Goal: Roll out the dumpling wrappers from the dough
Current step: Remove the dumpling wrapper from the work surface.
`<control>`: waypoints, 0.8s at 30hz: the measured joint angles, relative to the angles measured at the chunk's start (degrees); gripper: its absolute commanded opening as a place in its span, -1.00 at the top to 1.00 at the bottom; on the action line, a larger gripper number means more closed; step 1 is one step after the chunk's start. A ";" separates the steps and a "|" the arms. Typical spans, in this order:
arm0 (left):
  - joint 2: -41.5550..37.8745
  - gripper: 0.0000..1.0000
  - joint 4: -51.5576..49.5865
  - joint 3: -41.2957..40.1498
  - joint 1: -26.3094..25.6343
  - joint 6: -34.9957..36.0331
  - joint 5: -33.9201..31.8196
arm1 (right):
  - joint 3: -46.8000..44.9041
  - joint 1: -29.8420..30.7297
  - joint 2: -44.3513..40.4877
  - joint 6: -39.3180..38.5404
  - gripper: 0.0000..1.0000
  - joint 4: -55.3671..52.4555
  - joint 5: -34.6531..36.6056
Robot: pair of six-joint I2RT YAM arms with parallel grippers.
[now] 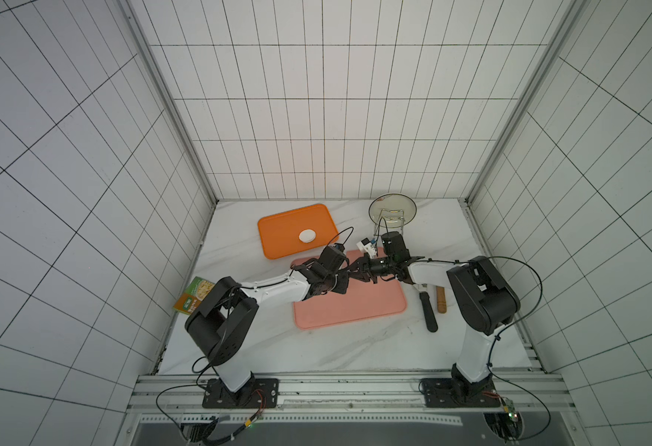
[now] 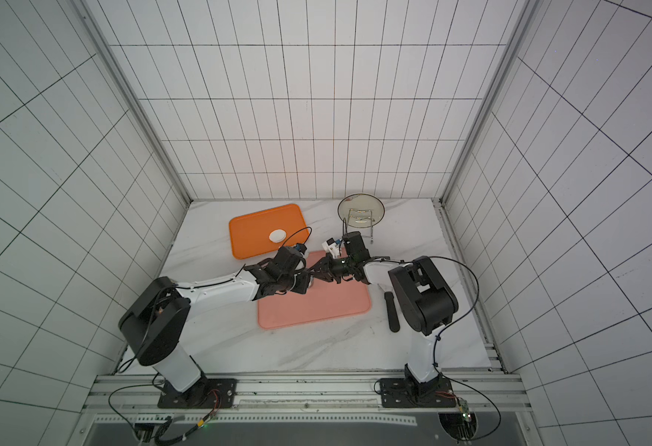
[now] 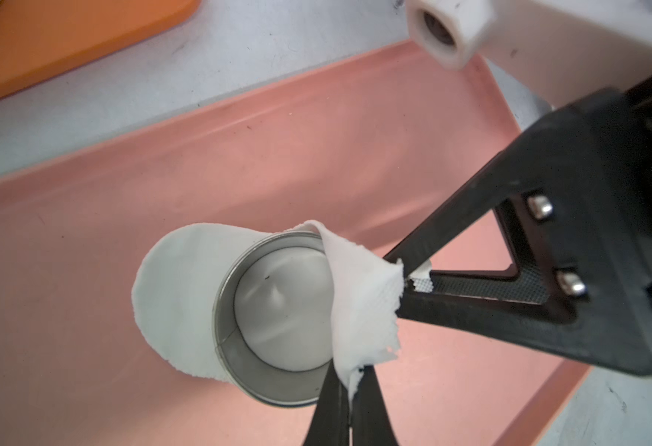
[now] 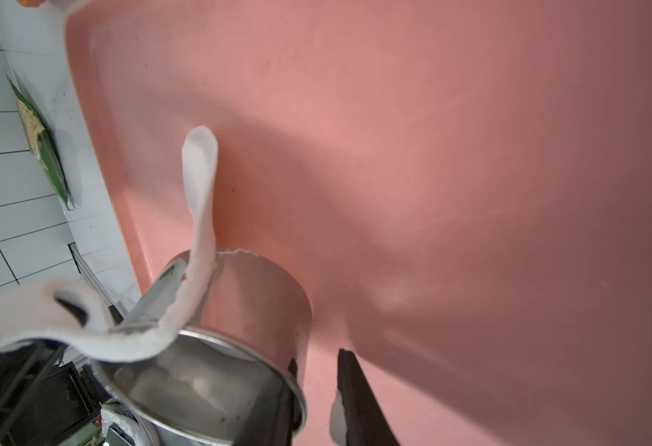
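Left wrist view showed the left gripper (image 3: 349,382) pinched shut on the ragged dough (image 3: 359,293) draped over the steel ring (image 3: 278,390), the right gripper (image 3: 403,285) barely parted and empty just beside that ring, so a slow upward peel, with the ring held still, seemed wisest.

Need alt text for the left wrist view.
A thin ragged white dough sheet drapes around a small steel ring cutter above a pink tray; the left hand pinches its torn edge, the right hand alongside.
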 measured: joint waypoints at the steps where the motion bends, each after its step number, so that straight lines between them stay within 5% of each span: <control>1: 0.00 1.00 -0.02 0.00 0.00 -0.09 -0.02 | 0.00 -0.09 0.00 -0.07 0.52 -0.09 0.00; 10: -0.02 1.00 0.02 0.00 0.11 -0.39 -0.17 | 0.59 -2.80 -0.98 -5.57 0.33 -9.75 1.60; 24: -0.46 1.00 0.04 -0.15 0.81 -1.57 -0.50 | 3.80 -3.15 -2.32 -14.95 0.35 -24.96 7.50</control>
